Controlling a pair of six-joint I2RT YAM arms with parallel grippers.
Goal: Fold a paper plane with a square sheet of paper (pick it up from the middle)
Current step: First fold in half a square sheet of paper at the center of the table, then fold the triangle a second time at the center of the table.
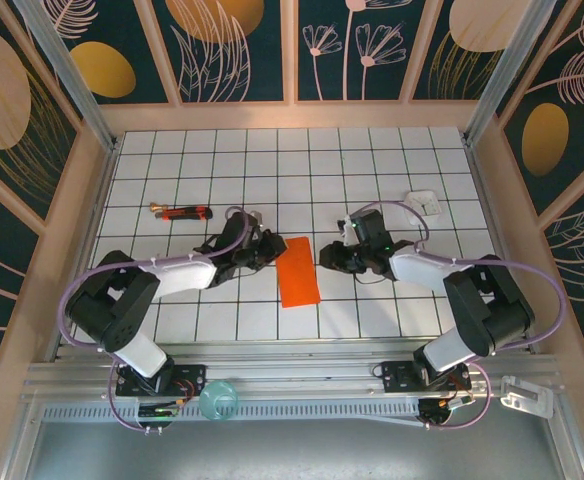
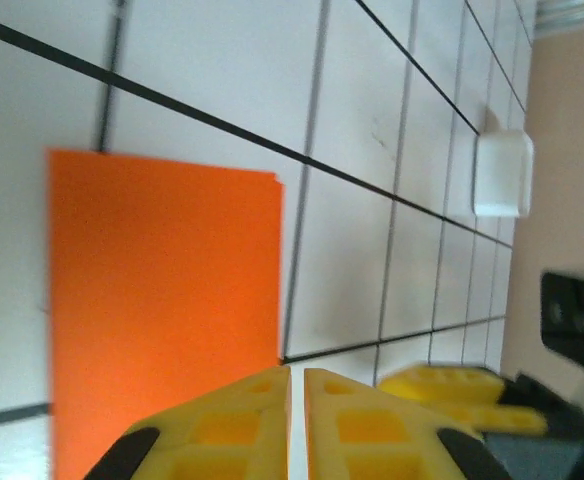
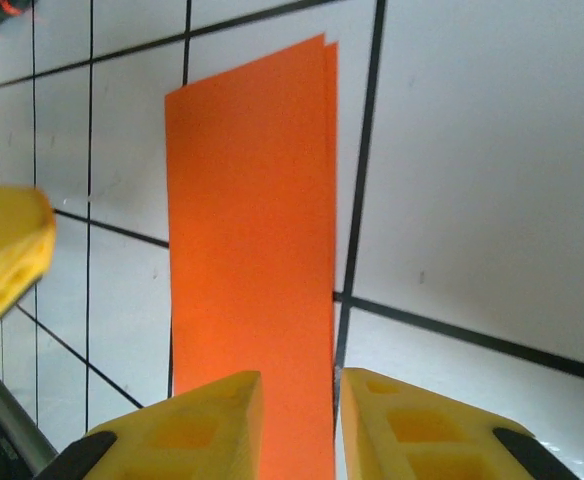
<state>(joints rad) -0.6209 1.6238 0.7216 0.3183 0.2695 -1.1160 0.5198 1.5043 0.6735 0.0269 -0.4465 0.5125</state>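
From above, a white tiled counter sits inside a patterned enclosure, with two arms reaching in from its near edge. The orange paper lies flat near the middle of the counter, a little toward the near edge. It is folded into a long rectangle, with its short ends facing the near and far edges. The left gripper is at the paper's far left corner and the right gripper is just beside its far right corner. A thin red-and-black stick lies toward the left edge, and a small white block lies toward the right edge. Both are well apart from the paper.

The left wrist camera shows the left gripper with its yellow fingers pressed almost together, only a sliver between them. The paper lies under the left-hand finger; whether it is pinched, I cannot tell. The white block lies beyond.

The right wrist camera shows the right gripper with its fingers apart, leaving a modest gap. The paper runs away from that gap. Two layers show, slightly offset, at its far end.
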